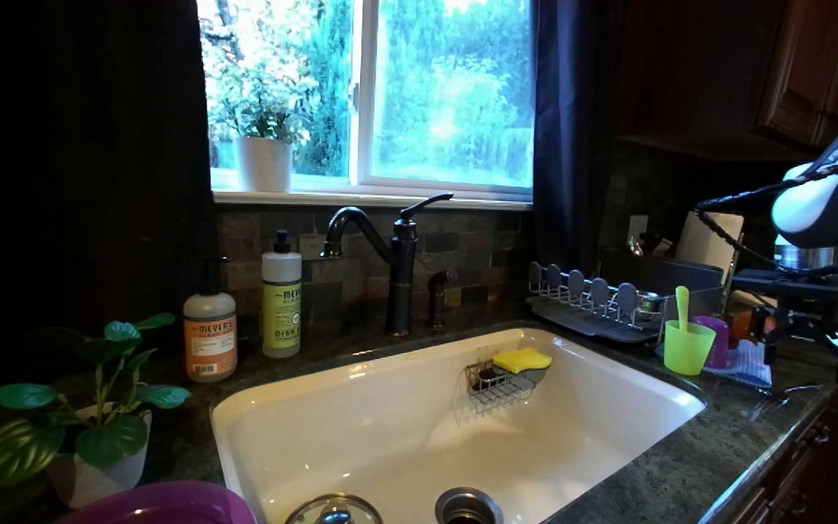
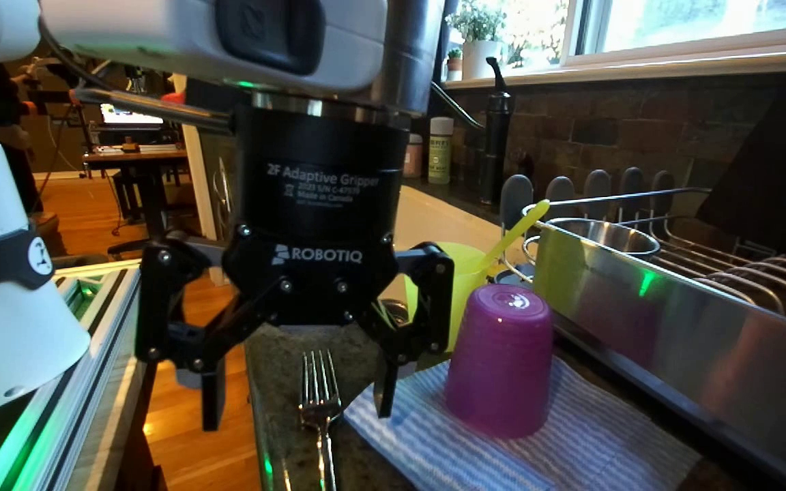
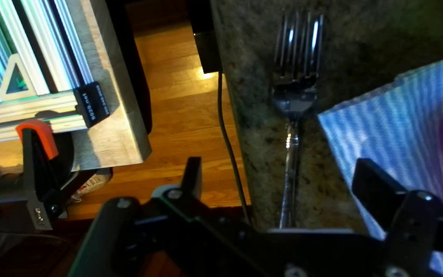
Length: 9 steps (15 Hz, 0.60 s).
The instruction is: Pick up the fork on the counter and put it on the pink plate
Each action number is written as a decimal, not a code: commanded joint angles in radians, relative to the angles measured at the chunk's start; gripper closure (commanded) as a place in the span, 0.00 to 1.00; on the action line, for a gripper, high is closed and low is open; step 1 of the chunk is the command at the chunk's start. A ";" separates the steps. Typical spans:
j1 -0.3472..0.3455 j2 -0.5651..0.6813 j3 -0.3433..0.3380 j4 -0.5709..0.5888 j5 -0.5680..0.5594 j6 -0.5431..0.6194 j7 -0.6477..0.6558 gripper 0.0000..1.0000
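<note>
Hanging wide apart, fingers above fork on counter (pink plate near potted plant).

The black pincer says "ROBOTIQ" in big letters, with "2F Adaptive Gripper", "2023" and "Made in Canada" above. The dark arm band shows "KA". The orange-labelled bottle says "MEYER'S". The yellow-green bottle says "MEY" and "DISH". The black end cap says "8020.net"; its tinier print is too blurry.
</note>
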 commanded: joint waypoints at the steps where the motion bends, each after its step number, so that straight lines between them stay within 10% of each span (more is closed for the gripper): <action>1: -0.028 -0.012 -0.013 -0.007 -0.041 -0.004 -0.050 0.00; 9: -0.042 0.069 -0.007 0.000 -0.102 0.198 -0.001 0.12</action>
